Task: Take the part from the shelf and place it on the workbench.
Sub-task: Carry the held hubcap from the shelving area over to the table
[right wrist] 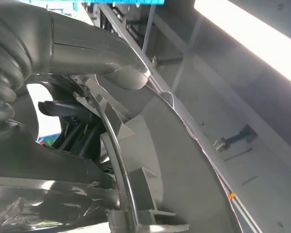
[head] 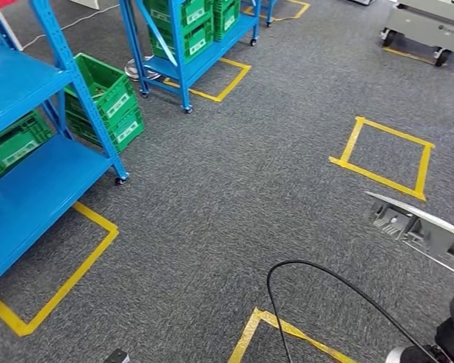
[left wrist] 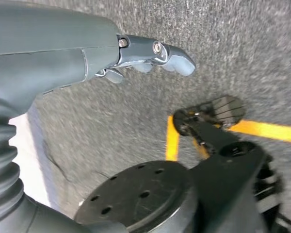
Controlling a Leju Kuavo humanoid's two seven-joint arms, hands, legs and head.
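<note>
- Right hand [right wrist: 100, 63] grasps the grey part [right wrist: 180, 165], carried at four o'clock off the shelf [head: 36, 189] (bench-bound, probably).
- Left hand [left wrist: 100, 53] hangs over carpet, fingers [left wrist: 173, 58] released.

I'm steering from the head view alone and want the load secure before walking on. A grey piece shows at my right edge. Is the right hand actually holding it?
Observer: Yes. In the right wrist view the right hand grips the grey part, with its thumb lying over the part's curved rim.
Operator: Which side of the part is turned to that camera?
Observer: Its ribbed side, with raised webs running along the curve.
Operator: And the left hand?
Observer: The left hand holds nothing. Its fingers stretch out straight above grey carpet crossed by a yellow tape line.
</note>
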